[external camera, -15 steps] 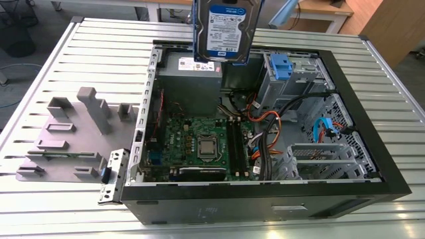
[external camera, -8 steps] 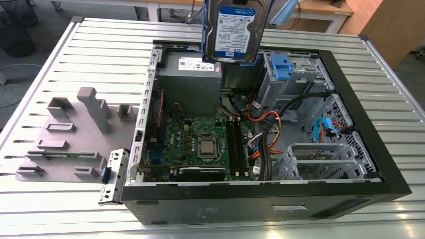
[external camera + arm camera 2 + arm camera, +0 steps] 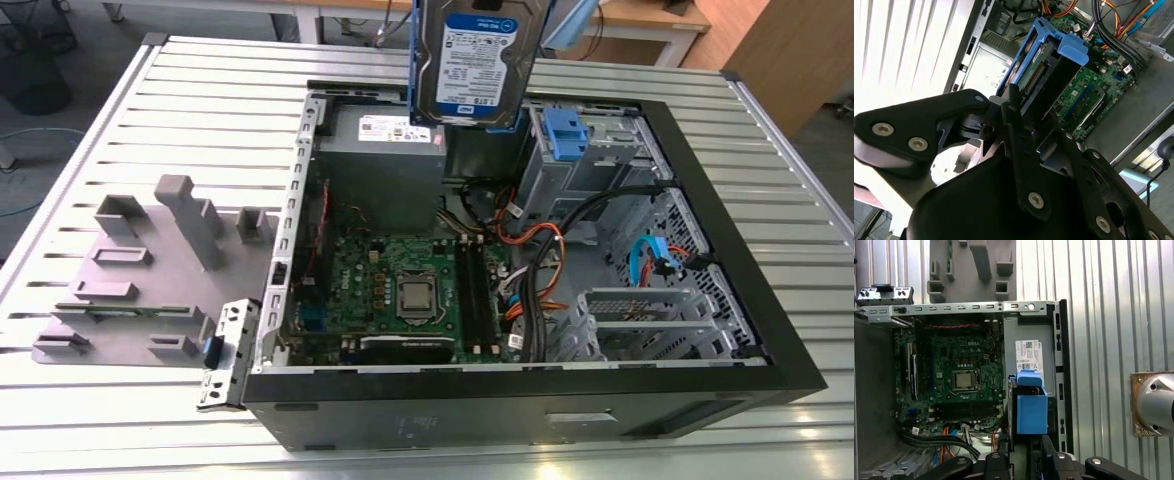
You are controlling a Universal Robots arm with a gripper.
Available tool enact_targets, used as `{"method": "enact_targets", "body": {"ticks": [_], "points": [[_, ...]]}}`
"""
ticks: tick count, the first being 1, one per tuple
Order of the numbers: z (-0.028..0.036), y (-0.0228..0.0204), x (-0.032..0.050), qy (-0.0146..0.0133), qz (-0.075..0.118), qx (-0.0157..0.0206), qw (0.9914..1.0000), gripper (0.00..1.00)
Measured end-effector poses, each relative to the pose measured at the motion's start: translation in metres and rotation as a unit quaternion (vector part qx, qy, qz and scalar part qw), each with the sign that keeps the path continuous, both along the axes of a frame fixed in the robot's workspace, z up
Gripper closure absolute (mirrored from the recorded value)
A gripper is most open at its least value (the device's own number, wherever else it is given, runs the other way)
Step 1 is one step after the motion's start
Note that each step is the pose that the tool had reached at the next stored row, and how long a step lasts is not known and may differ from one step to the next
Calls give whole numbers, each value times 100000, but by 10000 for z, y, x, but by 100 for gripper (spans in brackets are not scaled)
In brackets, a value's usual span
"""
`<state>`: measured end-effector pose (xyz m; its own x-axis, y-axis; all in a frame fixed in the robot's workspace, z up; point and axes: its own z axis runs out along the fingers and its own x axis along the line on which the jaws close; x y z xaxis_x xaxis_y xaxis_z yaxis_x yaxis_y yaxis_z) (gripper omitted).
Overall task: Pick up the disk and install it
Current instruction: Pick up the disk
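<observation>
The disk (image 3: 474, 60), silver with a white-and-blue label and a blue carrier frame, hangs upright in the air above the far side of the open computer case (image 3: 747, 250). It is over the grey power supply (image 3: 387, 150). In both wrist views my gripper (image 3: 1024, 117) (image 3: 1026, 457) is shut on the disk (image 3: 1041, 70) (image 3: 1031, 407), its black fingers (image 3: 1016, 135) clamping the end nearest the wrist. The carrier's blue tab end points down toward the case interior.
The case lies on its side on a slatted metal table (image 3: 200, 100), showing the green motherboard (image 3: 400, 280), cables (image 3: 587, 215) and a drive bay with a blue bracket (image 3: 561, 135). A grey parts fixture (image 3: 147, 270) stands at the exterior view's left. A metal bracket (image 3: 227, 350) sits by the case corner.
</observation>
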<state>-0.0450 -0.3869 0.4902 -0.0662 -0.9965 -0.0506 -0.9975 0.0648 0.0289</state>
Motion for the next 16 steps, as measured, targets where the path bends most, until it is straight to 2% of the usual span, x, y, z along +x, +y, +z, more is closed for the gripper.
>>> {"method": "enact_targets", "body": {"ticks": [8,16], "points": [[0,-53,0,3,1,-6,100000,65],[0,-151,0,2,-1,-9,100000,65]]}}
